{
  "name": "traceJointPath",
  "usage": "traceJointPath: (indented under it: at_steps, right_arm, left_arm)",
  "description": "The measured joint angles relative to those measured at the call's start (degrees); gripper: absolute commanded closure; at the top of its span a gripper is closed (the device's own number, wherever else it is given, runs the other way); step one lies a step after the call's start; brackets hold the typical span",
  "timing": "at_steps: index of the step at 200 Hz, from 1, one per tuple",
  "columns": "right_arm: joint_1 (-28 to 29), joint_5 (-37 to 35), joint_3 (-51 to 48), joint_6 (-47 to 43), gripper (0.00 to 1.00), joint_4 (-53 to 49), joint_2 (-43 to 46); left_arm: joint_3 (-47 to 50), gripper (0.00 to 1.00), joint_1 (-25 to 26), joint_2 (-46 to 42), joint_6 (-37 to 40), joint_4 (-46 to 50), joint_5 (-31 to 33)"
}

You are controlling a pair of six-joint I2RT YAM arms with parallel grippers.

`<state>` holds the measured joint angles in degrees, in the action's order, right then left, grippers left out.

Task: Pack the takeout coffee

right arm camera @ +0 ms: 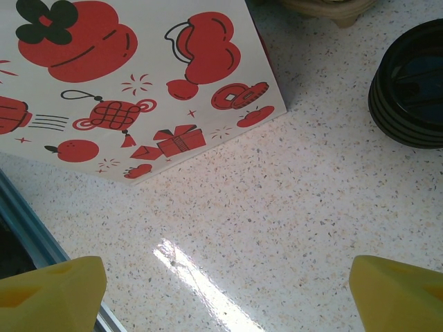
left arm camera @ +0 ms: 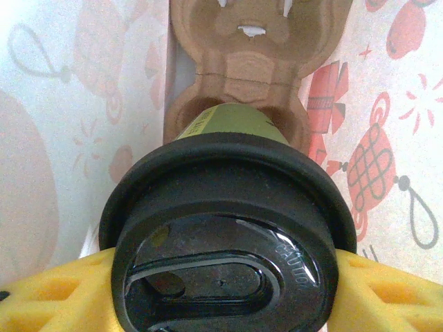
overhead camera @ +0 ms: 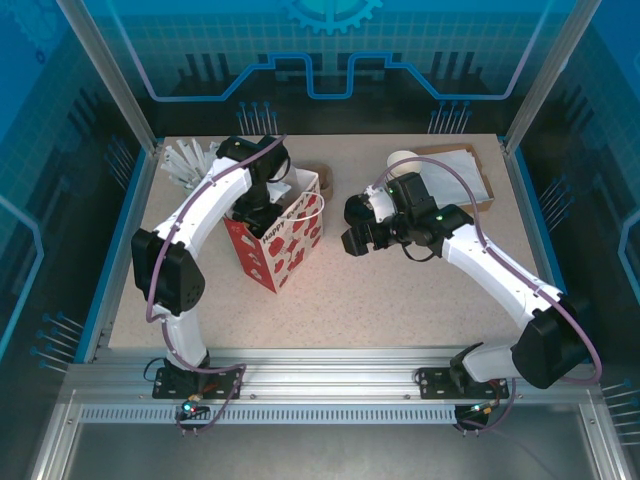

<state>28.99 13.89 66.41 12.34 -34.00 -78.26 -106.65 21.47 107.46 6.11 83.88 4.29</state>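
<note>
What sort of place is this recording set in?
Probably a robot lab cell staged as a takeout packing station: aluminium-framed enclosure, speckled table, and a red-printed paper bag with a takeout coffee and pulp cup carrier inside.

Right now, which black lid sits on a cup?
The black lid between the left gripper's yellow fingers, inside the gift bag: an olive-green cup shows beneath it. The stacked lids on the table have no cup.

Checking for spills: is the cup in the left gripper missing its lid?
No, a black lid sits on the green cup between the yellow fingers.
</note>
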Motion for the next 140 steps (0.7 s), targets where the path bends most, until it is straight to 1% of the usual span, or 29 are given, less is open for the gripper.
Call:
traceJointPath:
  at_steps: [140]
  right_arm:
    - [0.4, 0.0, 0.0, 0.0, 0.08, 0.0, -0.6]
  left_arm:
    - [0.0, 0.61, 0.0, 0.0, 0.3, 1.3, -0.3]
